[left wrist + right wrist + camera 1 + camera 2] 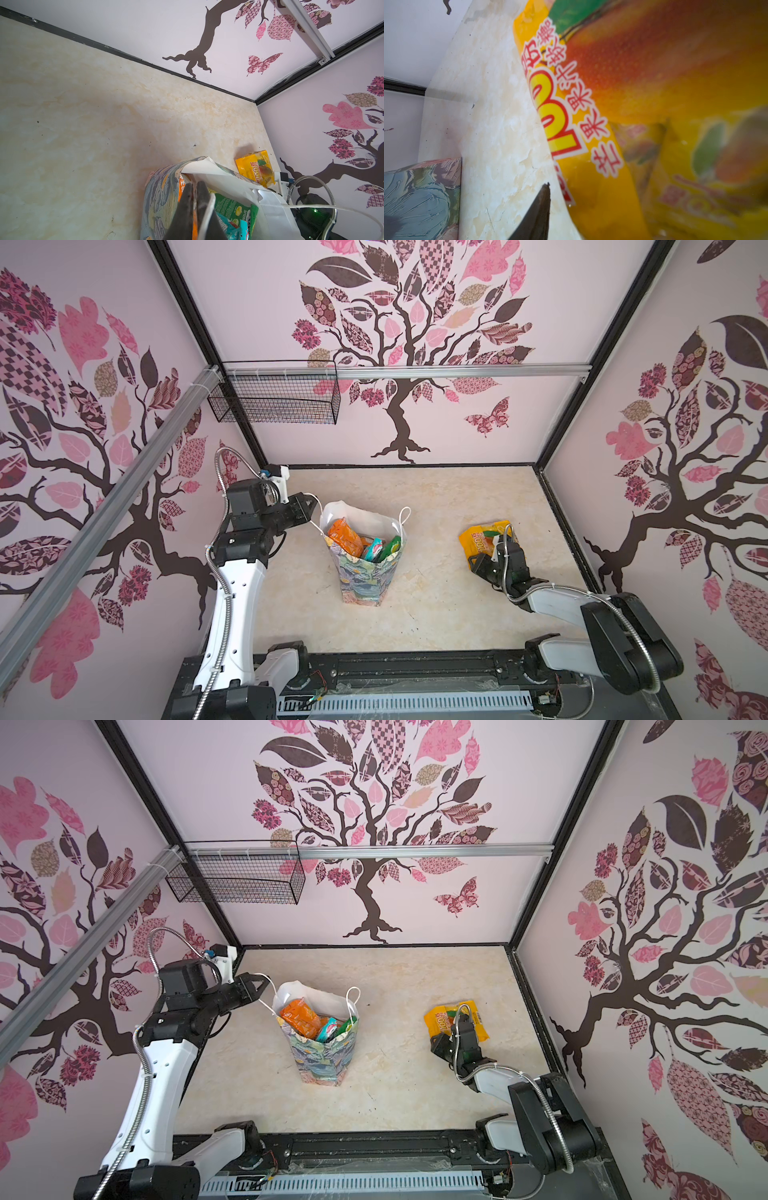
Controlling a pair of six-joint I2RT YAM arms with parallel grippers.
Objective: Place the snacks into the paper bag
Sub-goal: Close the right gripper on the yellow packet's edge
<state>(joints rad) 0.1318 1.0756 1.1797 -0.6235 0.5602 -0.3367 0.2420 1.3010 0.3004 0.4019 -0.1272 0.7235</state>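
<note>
Scene: a walled robot cell seen from above, with a cream marbled bench (436,497) and two arms mounted at its near edge.
Paper bag: the paper bag (365,585) stands upright at mid-bench with its mouth open. It has a blue-green painterly print outside and is white inside.
Inside the bag: an orange packet (345,539), a teal packet (374,549) and a green packet (392,546) stand on end, their tops showing at the rim.
Yellow packet: the yellow packet (482,536), printed with a mango, lies on the bench to the right of the bag, well apart from it.
Left arm: the left arm (237,601) rises steeply from its base and bends at the elbow. Its wrist reaches level toward the bag's left rim.
Left gripper: the left gripper (311,507) sits just beside that rim, its fingers (188,204) pressed together. The white cord handle (208,212) is drawn out to them and runs along one finger. Whether it is pinched or only hooked cannot be told.
Right arm: the right arm (557,605) lies low and reaches forward, its wrist tipped down over the yellow packet.
Right gripper: the right gripper (486,560) is at the packet's near edge. One finger (538,212) shows just beside that edge and the other is hidden, so a grip cannot be told.
Back wall: a black wire-mesh basket (274,402) hangs from a rail near the far left corner.
</note>
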